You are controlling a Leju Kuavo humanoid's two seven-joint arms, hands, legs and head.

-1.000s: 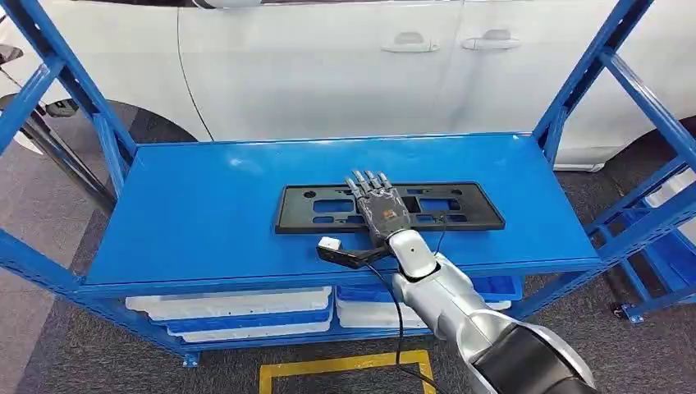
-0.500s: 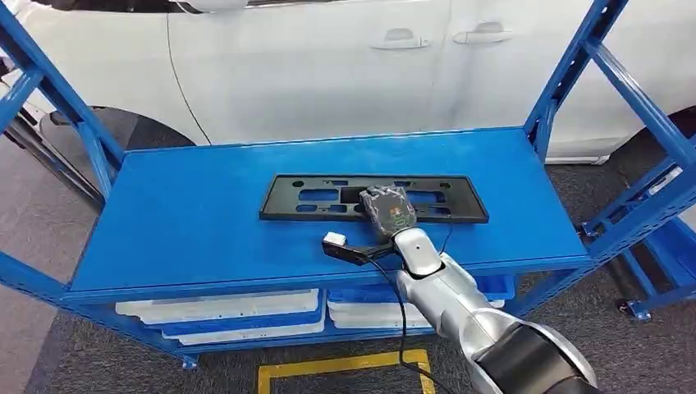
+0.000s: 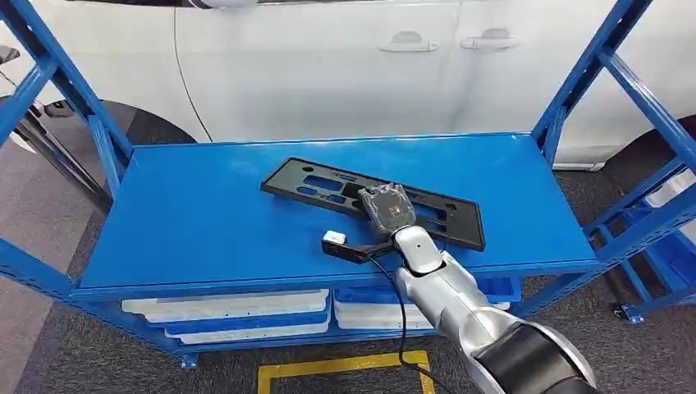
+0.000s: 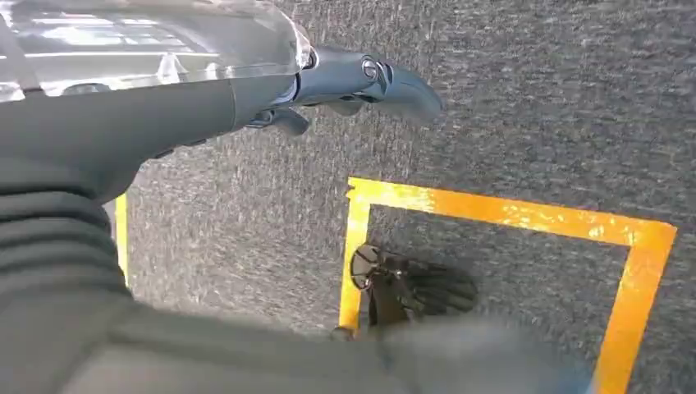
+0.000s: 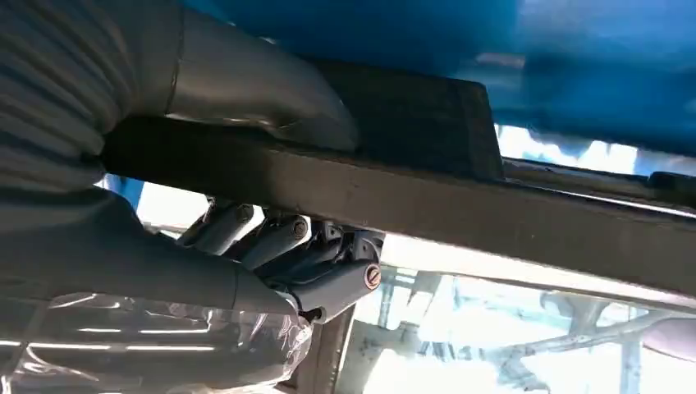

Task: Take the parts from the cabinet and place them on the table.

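A long black plastic frame with cut-outs lies askew on the blue shelf top, its left end farther back and its right end nearer the front edge. My right hand grips it near the middle. In the right wrist view the thumb presses one face of the black frame and the fingers curl round the other. My left hand hangs over the grey floor, holding nothing, fingers stretched out.
A white car stands right behind the rack. Blue uprights flank the shelf on both sides. White bins sit on the lower shelf. Yellow tape marks the floor in front.
My right hand lay flat on the frame, then closed round it. The frame has since turned from square with the shelf to slanted, left end back, right end forward.
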